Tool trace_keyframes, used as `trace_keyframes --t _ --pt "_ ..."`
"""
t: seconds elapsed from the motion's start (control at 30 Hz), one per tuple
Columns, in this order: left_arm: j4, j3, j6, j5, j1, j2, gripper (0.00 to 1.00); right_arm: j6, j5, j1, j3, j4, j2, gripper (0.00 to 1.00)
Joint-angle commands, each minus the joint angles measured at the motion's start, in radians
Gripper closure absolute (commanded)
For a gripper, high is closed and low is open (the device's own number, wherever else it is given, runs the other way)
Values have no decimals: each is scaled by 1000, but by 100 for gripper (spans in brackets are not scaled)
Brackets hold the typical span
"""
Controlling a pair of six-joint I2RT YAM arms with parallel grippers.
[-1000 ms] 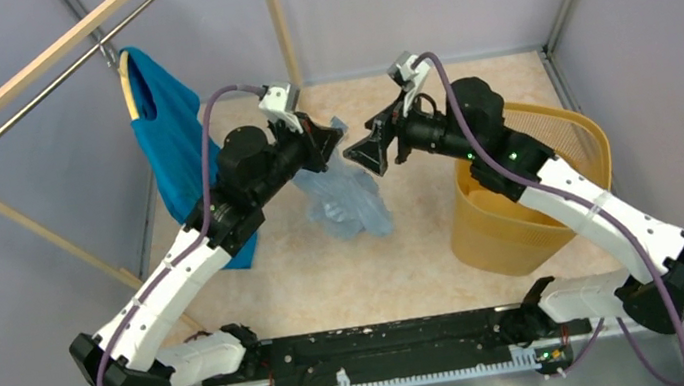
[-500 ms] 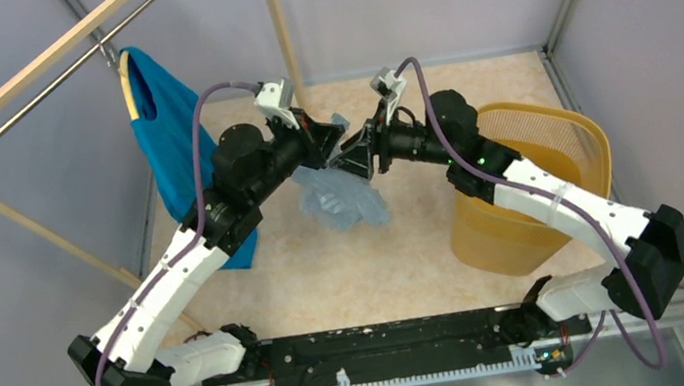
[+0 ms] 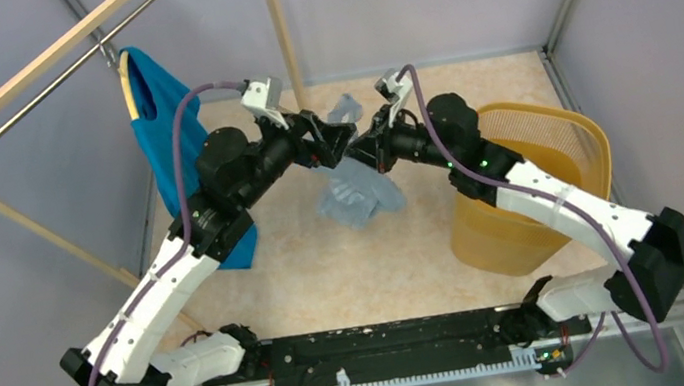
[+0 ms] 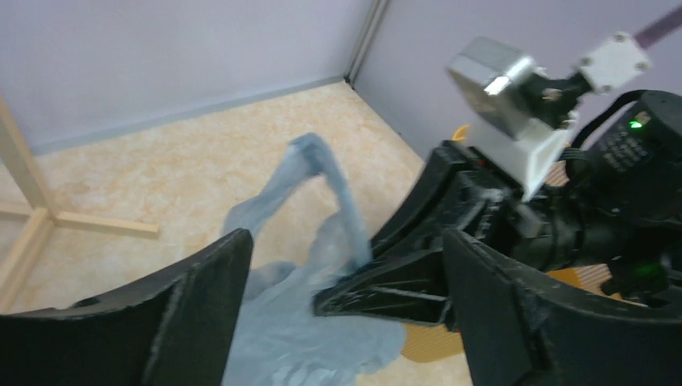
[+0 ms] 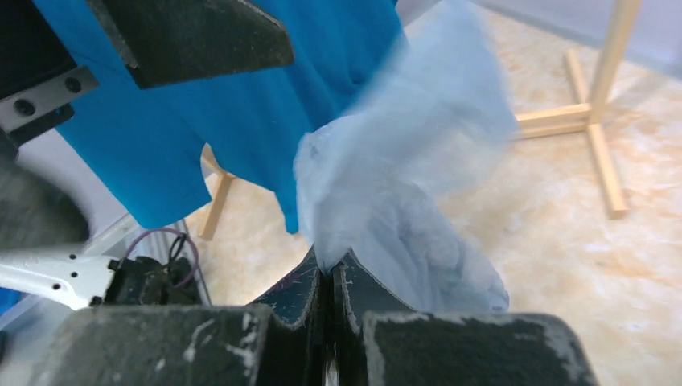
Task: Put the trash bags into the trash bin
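The pale blue-grey trash bag [image 3: 360,197] hangs crumpled above the middle of the floor, one loop handle [image 3: 343,109] sticking up. My right gripper [image 3: 364,149] is shut on the top of the bag [image 5: 402,185], with plastic bunched at its tips [image 5: 330,261]. My left gripper [image 3: 333,140] faces it tip to tip and stands open. In the left wrist view the left gripper [image 4: 347,241] has its wide jaws on either side of the bag [image 4: 306,322] and the right fingers [image 4: 402,281], not gripping. The yellow-orange trash bin [image 3: 560,117] stands at the right, under my right forearm.
A teal shirt [image 3: 162,127] hangs on a wooden rack [image 3: 278,20] at the back left, close behind my left arm; it also fills the upper left of the right wrist view as the shirt [image 5: 241,104]. Grey walls enclose the beige floor [image 3: 329,275].
My right gripper moved in and shut on the top of the bag. My left gripper, shut on the bag before, opened and let go. The bag shifted slightly right.
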Motion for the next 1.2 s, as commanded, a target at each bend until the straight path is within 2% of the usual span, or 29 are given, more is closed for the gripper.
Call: trace_keyframes --t 0.0,0.13,0.23,0.4,0.67,0.83,0.9,0.97,1.17 --pt "35 -48 39 -61 1 -88 1 -177 68 -14 -36 56 -157 100" --pt "14 -108 36 -172 0 -143 1 -312 146 -30 -53 40 -210 100" --pt "17 -170 -11 -223 1 -191 1 -236 173 -94 -40 49 -233 100" --pt "86 -276 -77 -129 1 -213 1 -101 95 -160 -29 125 -247 100" --pt "100 -307 -155 81 1 -63 1 4 120 -160 2 166 -280 100" --pt "188 -336 -174 208 7 1 1 176 288 -160 -3 201 -307 100" --pt "220 -348 -180 245 11 7 1 262 409 -160 -1 186 -316 100" --pt "240 -353 -186 272 15 9 1 343 532 -161 23 127 -315 100" --pt "276 -334 -149 303 15 -21 1 444 687 -146 200 -140 -206 100"
